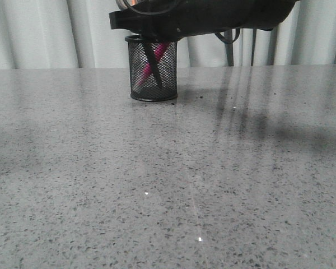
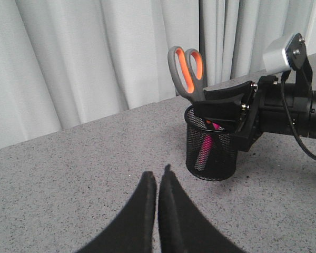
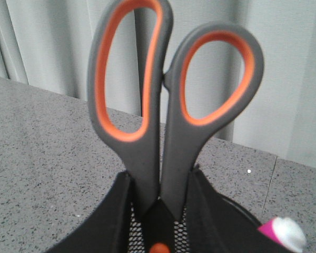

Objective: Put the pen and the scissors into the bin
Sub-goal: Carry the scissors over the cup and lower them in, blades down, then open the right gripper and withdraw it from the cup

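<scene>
The right claw (image 3: 160, 211) sits low in the middle of its own view, its two black fingers closed snugly around the shank of the scissors (image 3: 168, 105) just above the orange pivot. The handles stand upright over it. The blades are already down inside the bin (image 1: 152, 70), which stands at the upper middle of the front view, and the pen (image 1: 151, 64) leans pink inside the mesh beside them.

So the pen is done, and I'd say the scissors are at the point of release. The next move would seem to call for parting the fingers and lifting straight up, without nudging the light cup over.

The left claw (image 2: 158, 182), at the lower middle of its view, has its fingers pressed together and carries nothing.

The table (image 1: 157, 185) is grey speckled stone, glossy, with pale pleated curtains (image 2: 68, 58) hanging behind.
</scene>
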Tool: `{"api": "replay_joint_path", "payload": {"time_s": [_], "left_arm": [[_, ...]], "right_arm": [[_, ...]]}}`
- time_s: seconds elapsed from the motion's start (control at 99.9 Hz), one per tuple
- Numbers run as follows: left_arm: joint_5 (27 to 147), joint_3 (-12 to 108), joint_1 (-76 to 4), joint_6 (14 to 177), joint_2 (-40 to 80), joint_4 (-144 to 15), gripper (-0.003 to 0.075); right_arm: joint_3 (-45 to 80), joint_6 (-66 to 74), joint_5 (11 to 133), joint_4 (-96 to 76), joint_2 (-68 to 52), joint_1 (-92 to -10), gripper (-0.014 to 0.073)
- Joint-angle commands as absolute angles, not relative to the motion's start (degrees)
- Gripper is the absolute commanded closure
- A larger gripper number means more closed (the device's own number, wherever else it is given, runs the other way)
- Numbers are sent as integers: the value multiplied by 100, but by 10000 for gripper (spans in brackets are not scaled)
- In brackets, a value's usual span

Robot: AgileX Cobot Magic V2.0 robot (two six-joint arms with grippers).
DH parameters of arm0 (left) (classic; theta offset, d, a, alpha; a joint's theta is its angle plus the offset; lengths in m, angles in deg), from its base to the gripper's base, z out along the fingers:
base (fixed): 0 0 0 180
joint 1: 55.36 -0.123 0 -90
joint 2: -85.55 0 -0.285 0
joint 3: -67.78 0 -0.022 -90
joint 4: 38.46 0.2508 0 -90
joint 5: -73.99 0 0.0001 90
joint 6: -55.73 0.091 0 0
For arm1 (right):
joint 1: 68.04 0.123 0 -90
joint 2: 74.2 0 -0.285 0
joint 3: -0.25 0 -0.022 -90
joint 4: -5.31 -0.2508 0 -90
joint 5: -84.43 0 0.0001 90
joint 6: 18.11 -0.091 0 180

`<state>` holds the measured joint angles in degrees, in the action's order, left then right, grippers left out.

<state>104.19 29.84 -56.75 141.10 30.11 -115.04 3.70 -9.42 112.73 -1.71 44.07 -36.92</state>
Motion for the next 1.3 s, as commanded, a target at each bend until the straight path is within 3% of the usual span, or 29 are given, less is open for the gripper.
{"api": "replay_joint_path", "payload": {"time_s": [0.0,0.15,0.42,0.62,0.85,0.991,1.121,1.291], "left_arm": [[10363,3142,-5632,14110,3064,-11794,739],[10350,3142,-5632,14110,3064,-11794,739],[10350,3142,-5632,14110,3064,-11794,739],[10337,3142,-5632,14110,3064,-11794,739],[10325,3142,-5632,14110,3064,-11794,739],[10215,3142,-5632,14110,3064,-11676,739],[10141,3142,-5632,14110,3064,-11601,739],[9913,2943,-5632,14110,3198,-11647,740]], "right_arm": [[173,-938,11716,-151,4093,-3716,662],[173,-938,11716,-151,4093,-3716,618],[173,-938,11705,-151,4058,-3716,315],[173,-938,11660,-151,3748,-3716,302],[346,-928,11421,-151,2864,-3742,324],[709,-912,10825,-151,1938,-3959,462],[1213,-843,10028,-151,964,-4389,667],[2299,-672,9977,-18,-341,-4919,662]]}}
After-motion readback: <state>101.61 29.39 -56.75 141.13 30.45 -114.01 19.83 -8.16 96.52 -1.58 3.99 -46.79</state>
